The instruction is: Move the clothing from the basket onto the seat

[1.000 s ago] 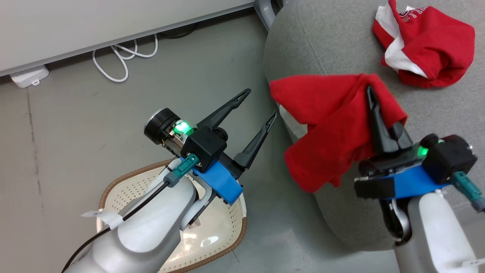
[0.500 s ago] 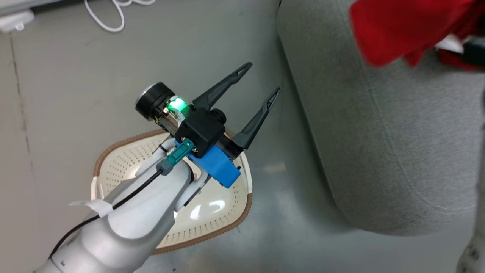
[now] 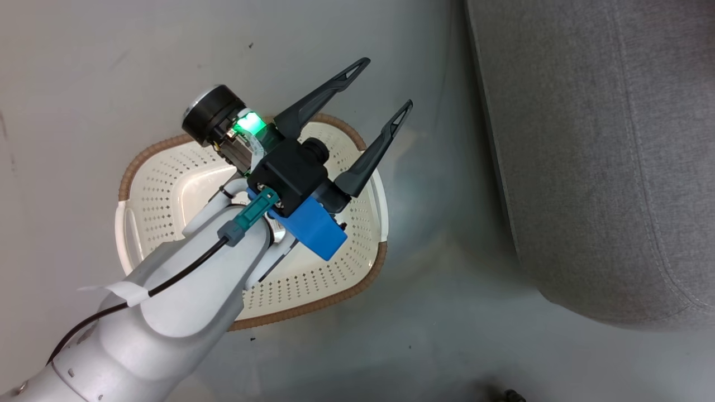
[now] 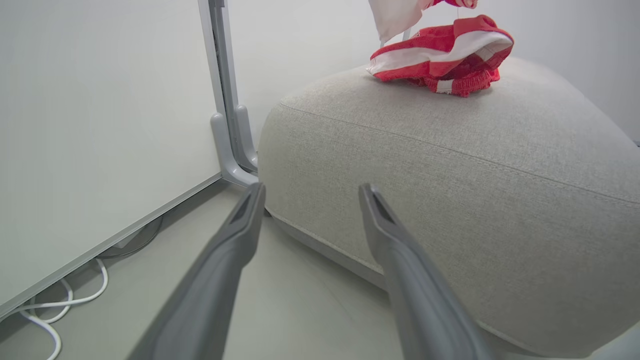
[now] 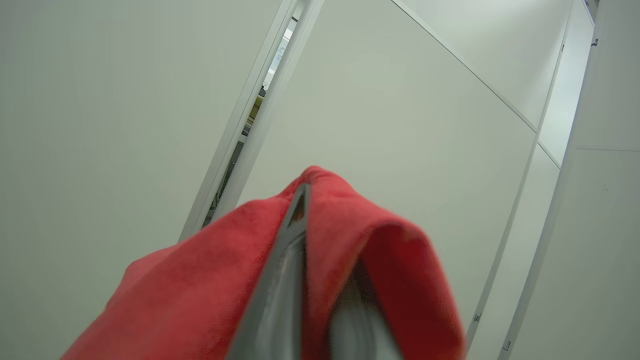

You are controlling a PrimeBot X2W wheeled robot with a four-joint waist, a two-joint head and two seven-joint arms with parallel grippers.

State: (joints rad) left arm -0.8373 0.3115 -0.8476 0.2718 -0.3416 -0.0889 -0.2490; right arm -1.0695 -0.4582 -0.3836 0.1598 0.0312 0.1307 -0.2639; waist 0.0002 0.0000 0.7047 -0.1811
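Head view, left gripper [image 3: 385, 82]: fingers spread, holding nothing, probably idle.
Head view, basket [image 3: 151, 190]: directly beneath that hand; no cloth on the floor that showed.
Left wrist view, striped garment [image 4: 445, 55]: lay atop the seat [image 4: 450, 190], well beyond the fingertips.
Right wrist view, right gripper [image 5: 325, 235]: fingers pressed together, pinching a red and white garment, which draped over them, apparently raised for carrying.
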